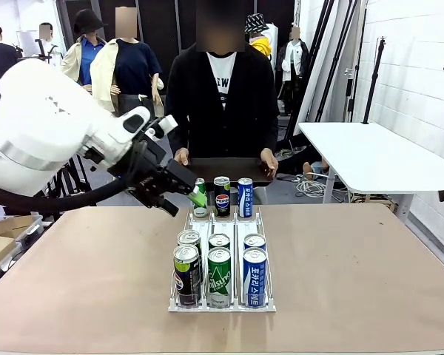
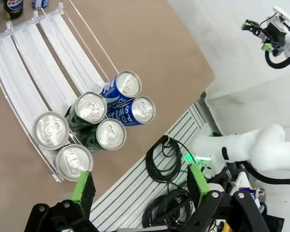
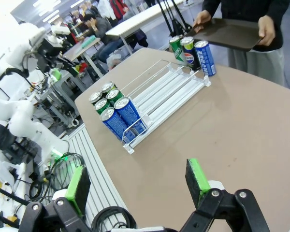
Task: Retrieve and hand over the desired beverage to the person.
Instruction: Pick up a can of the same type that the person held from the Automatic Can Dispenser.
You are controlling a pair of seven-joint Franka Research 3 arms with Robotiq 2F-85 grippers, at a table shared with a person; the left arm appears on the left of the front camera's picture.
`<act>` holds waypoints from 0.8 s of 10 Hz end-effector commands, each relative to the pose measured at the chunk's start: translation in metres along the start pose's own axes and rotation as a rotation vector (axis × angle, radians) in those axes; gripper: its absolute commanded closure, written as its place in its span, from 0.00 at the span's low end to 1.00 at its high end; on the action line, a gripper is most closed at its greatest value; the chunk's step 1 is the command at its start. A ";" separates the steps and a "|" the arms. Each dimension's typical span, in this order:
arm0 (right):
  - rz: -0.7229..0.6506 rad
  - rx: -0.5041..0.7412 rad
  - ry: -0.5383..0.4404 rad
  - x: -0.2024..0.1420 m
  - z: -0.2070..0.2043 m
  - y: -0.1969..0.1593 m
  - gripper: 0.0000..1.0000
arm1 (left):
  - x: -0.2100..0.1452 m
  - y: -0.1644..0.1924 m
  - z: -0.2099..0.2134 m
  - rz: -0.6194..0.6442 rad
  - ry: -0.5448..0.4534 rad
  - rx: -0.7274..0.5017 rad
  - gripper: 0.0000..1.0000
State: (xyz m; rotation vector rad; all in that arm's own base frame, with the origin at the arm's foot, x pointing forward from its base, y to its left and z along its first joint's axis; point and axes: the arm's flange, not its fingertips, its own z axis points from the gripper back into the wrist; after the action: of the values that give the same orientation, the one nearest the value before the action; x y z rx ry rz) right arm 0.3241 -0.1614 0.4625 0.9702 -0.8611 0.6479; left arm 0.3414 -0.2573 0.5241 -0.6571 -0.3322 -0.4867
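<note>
A clear rack (image 1: 222, 307) on the brown table holds several drink cans. A black-and-green can (image 1: 186, 274), a green can (image 1: 219, 277) and a blue can (image 1: 254, 276) stand at its near end, with three more behind them. At the far end stand a green can, a Pepsi can (image 1: 222, 196) and a blue can (image 1: 245, 196). The person (image 1: 222, 96) stands behind the table holding a dark tray (image 1: 229, 168). My left gripper (image 1: 186, 203) hovers open, above and left of the far cans; from above, the left gripper (image 2: 140, 186) looks down on the near cans (image 2: 111, 134). My right gripper (image 3: 137, 186) is open off the table's right side.
A white side table (image 1: 377, 155) stands at the back right. Black cables (image 2: 164, 159) lie on the ribbed metal base by the table's near edge. The rack's middle lanes (image 3: 169, 87) are bare. Brown tabletop (image 1: 355, 266) lies free to either side of the rack.
</note>
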 end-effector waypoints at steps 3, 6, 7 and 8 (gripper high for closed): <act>0.000 0.007 -0.015 0.001 0.000 0.000 0.00 | -0.005 -0.039 -0.030 -0.011 -0.002 0.147 0.00; 0.000 0.007 -0.015 0.001 0.000 0.000 0.00 | 0.003 -0.060 -0.056 -0.016 0.019 0.276 0.00; 0.000 0.007 -0.015 0.001 0.000 0.000 0.00 | 0.009 -0.068 -0.065 -0.018 0.026 0.324 0.00; 0.000 0.007 -0.015 0.001 0.000 0.000 0.00 | 0.015 -0.075 -0.073 -0.021 0.025 0.359 0.00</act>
State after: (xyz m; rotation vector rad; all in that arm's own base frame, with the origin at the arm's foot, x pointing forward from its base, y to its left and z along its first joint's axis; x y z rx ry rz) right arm 0.3239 -0.1617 0.4625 0.9700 -0.8612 0.6471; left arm 0.3175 -0.3419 0.5057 -0.3444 -0.3834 -0.4670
